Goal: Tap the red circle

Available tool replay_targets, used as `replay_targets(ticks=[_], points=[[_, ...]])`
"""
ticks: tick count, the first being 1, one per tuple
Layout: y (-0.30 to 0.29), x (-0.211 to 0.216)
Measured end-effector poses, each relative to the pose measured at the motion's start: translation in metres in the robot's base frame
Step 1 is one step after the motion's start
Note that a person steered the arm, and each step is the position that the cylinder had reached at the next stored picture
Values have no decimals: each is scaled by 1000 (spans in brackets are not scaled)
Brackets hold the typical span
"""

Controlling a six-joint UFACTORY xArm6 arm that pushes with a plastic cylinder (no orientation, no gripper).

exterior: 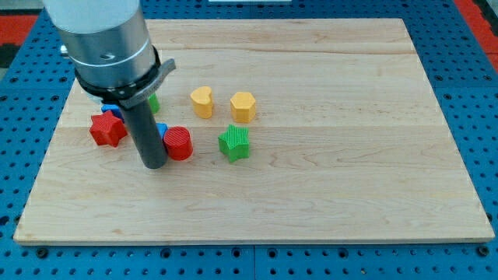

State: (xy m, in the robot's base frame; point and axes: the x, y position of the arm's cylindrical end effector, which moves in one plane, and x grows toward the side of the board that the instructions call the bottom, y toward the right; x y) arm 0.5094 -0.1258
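2 red, 2 yellow blocks.

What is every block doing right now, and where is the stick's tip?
my tip: down on the board, just left of the red circle, touching or nearly so
red circle: flat on the board
red star: flat, left of the rod
blue blocks: mostly hidden behind the rod
green star: flat, alone
green block: mostly hidden
yellow heart: flat
yellow hexagon: flat
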Motion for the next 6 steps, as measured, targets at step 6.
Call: replay_targets(ticks=[6], points=[[83, 13]])
